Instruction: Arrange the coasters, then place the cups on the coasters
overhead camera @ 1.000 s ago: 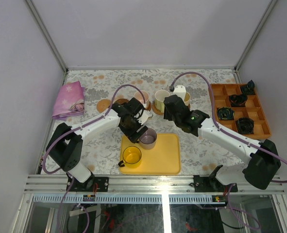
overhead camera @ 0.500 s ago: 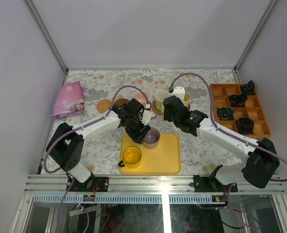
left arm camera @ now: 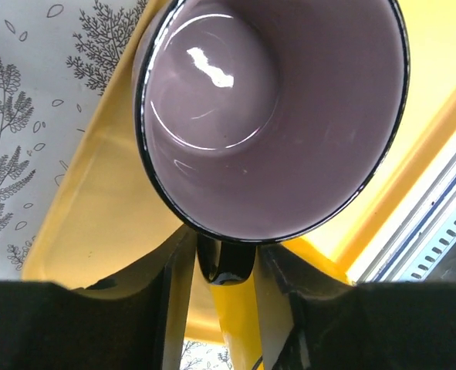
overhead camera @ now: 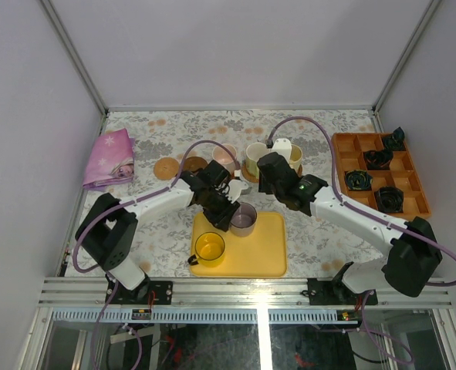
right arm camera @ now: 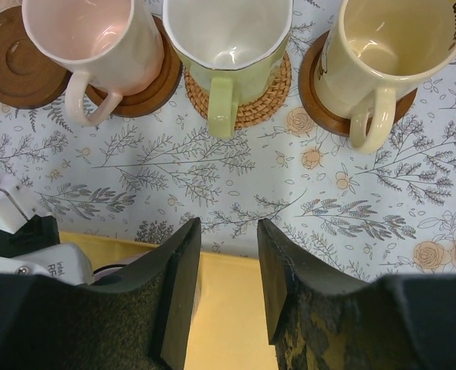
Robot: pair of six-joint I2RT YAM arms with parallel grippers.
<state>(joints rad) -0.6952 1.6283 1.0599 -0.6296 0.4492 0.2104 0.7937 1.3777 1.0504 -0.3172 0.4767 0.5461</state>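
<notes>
Five mugs were in view. Two sat on the yellow tray (overhead camera: 266, 248): a yellow mug (overhead camera: 210, 247) and a purple-grey mug (left arm camera: 274, 116). Its handle (left arm camera: 224, 266) lay between the fingers of the left end effector (left arm camera: 224, 250); whether they pressed on it could not be told.

Three stood in a row on the floral surface (right arm camera: 212, 173), each on a coaster:
- the pink mug (right arm camera: 96, 38) on a dark wooden disc (right arm camera: 146, 96)
- the white mug with green handle (right arm camera: 228, 31) on a woven coaster (right arm camera: 252, 108)
- the cream mug (right arm camera: 393, 46) on another wooden disc (right arm camera: 311, 77)

Two coasters lay bare left of the pink mug: a dark one (right arm camera: 8, 58) just beside it and a paler one (overhead camera: 166, 168) farther left.

The right end effector (right arm camera: 228, 225) hovered open and empty near the tray's far edge.
</notes>
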